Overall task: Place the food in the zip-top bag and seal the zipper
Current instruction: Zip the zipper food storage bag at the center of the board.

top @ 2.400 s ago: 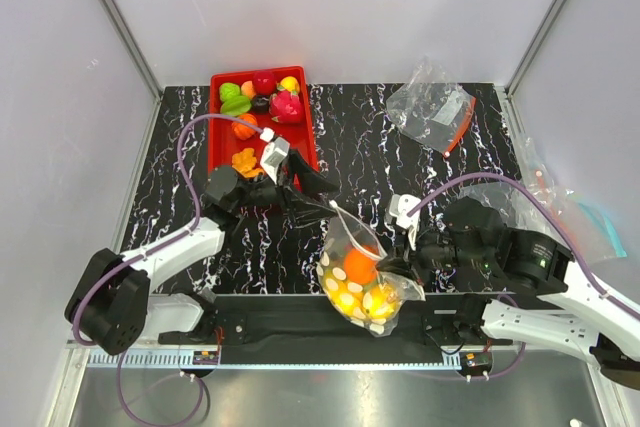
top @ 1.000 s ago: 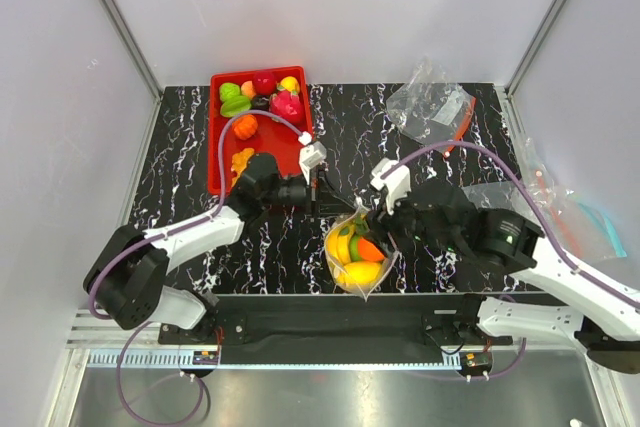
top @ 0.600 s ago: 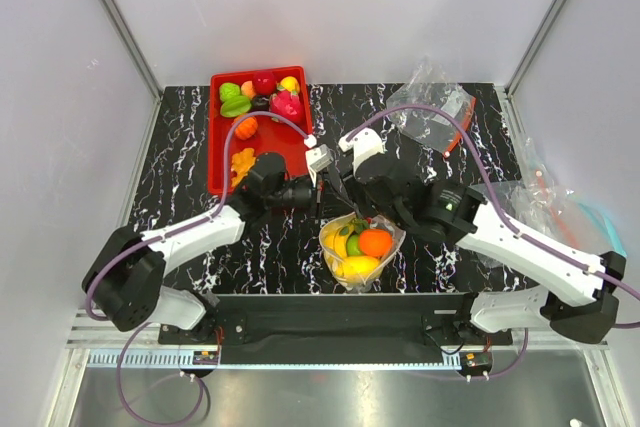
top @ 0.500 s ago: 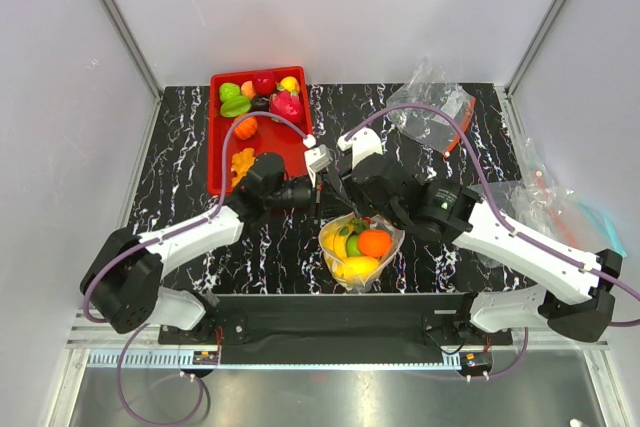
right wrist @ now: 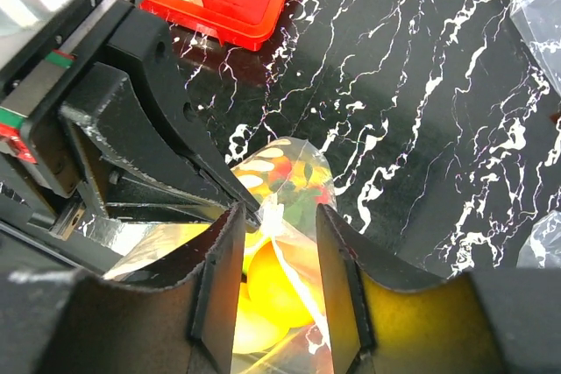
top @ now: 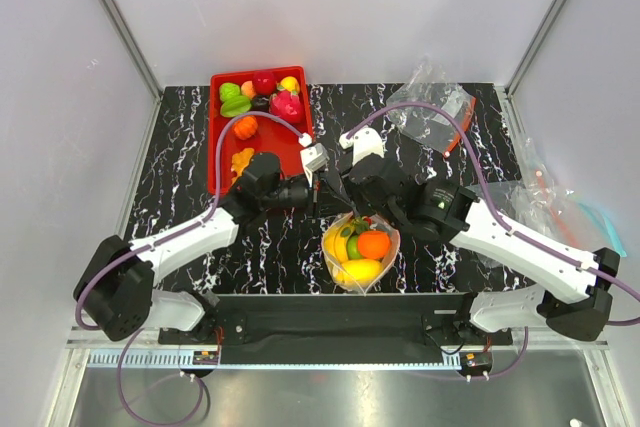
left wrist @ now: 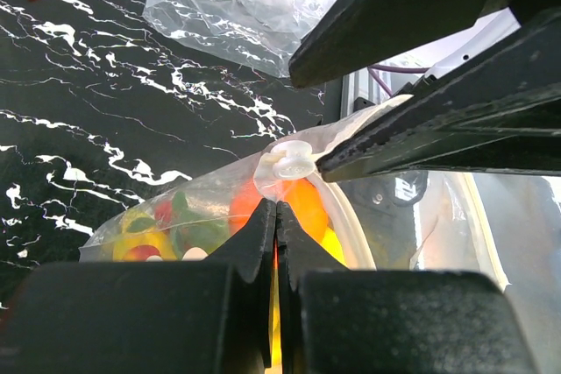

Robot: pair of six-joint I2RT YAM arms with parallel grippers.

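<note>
The zip-top bag (top: 358, 252), clear with white dots, hangs just above the table's near edge. It holds the food: a round orange (top: 374, 244), a yellow oval fruit (top: 360, 270), a banana bunch (top: 337, 245) and a green apple (top: 352, 245). My left gripper (top: 322, 199) is shut on the bag's top corner (left wrist: 279, 183), beside the zipper's white end tab (left wrist: 290, 160). My right gripper (right wrist: 279, 215) is open and straddles the mouth edge right next to the left fingers (right wrist: 188, 142). The whitish zipper (right wrist: 296, 256) runs down between its jaws, with yellow fruit (right wrist: 272, 285) below.
A red tray (top: 214, 137) with other toy fruits sits at the back left. A clear bag with an orange-red zipper (top: 432, 107) lies at the back right. More clear bags (top: 545, 205) lie at the right edge.
The right gripper has swung from the bag's right side to its top corner beside the left gripper, and its jaws have opened. The left gripper has closed on the corner.
</note>
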